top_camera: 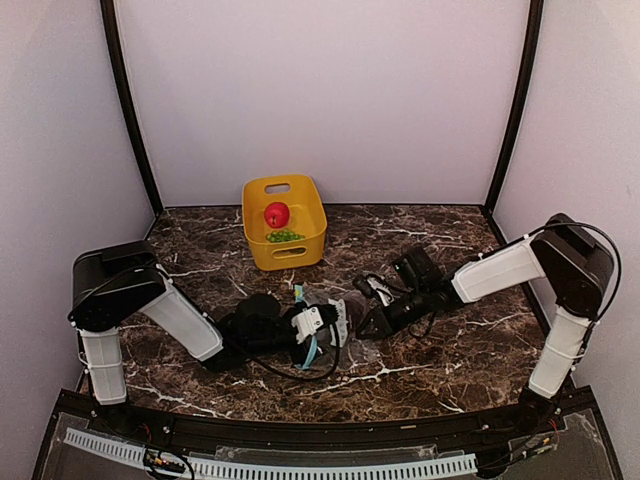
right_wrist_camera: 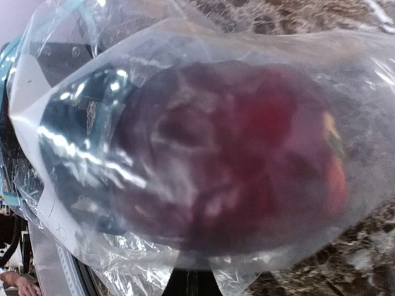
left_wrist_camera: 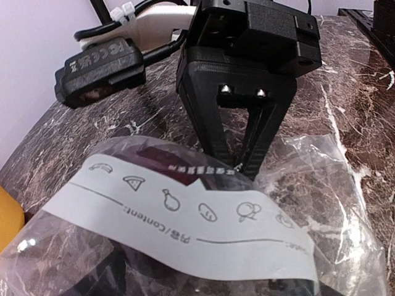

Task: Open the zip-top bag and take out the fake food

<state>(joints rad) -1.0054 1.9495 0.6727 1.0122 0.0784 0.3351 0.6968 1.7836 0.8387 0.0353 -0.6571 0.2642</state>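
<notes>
Risk: we judge the thin film may slip from the right gripper (left_wrist_camera: 245, 165), whose fingers are pinched together on the zip-top bag (top_camera: 338, 322) at table centre, stranding the maroon piece (right_wrist_camera: 234, 160) inside. Left gripper (top_camera: 308, 328), at the bag's 9 o'clock: open. Yellow bin (top_camera: 252, 225), at 11 o'clock, holds the red fruit (top_camera: 277, 213) and green grapes (top_camera: 284, 236).
</notes>
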